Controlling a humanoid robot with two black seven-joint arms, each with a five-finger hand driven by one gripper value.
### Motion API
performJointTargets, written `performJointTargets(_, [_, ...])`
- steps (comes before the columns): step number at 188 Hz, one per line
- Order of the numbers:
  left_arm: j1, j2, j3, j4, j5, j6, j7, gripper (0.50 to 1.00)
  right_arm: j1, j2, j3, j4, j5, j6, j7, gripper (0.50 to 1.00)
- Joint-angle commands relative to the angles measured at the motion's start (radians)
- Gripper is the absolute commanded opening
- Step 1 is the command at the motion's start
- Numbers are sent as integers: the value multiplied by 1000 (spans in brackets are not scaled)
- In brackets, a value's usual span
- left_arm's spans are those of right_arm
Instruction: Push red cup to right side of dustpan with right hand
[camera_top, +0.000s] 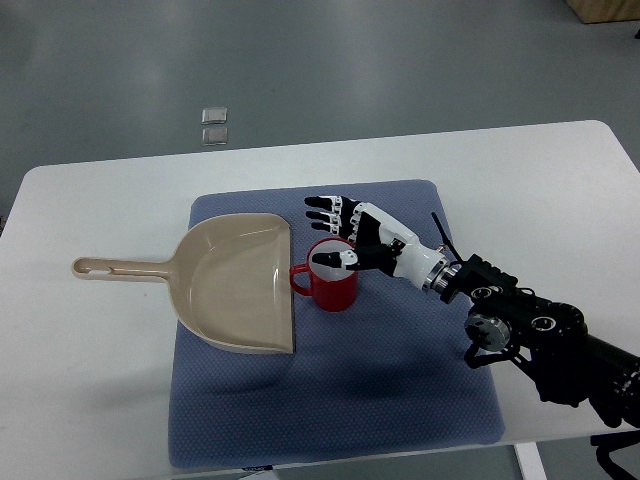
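Observation:
A red cup (331, 284) stands upright on the blue mat (400, 400), its handle pointing left toward the dustpan. The beige dustpan (235, 285) lies just left of the cup, its open edge nearly touching the cup's handle and its long handle reaching left. My right hand (338, 232) comes in from the lower right and hovers over the cup's far rim. Its fingers (325, 212) are spread toward the left and its thumb (335, 259) lies over the cup's mouth. It holds nothing. The left arm is out of sight.
The white table (90, 400) carries the mat. The right arm's black forearm (540, 335) crosses the mat's right edge. Two small clear squares (214, 124) lie on the grey floor beyond the table.

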Motion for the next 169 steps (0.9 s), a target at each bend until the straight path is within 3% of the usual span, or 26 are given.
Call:
performJointTargets(1, [0, 0, 2, 0, 0, 0, 0, 1000, 1, -14, 6, 0, 2, 4, 0, 932])
performJointTargets(40, [0, 0, 2, 0, 0, 0, 0, 1000, 27, -88, 55, 5, 67, 58, 0, 932])
performJointTargets(67, [0, 0, 3, -1, 0, 0, 0, 1000, 38, -140, 84, 5, 276, 72, -6, 934])
performJointTargets(81, [0, 0, 5, -1, 0, 0, 0, 1000, 39, -142, 84, 3, 405, 66, -40, 934])
performJointTargets(112, [0, 0, 5, -3, 0, 0, 2, 1000, 38, -139, 86, -4, 575, 75, -45, 934])
performJointTargets(169, [0, 0, 5, -3, 0, 0, 2, 1000, 33, -125, 102, -6, 649, 61, -43, 934])
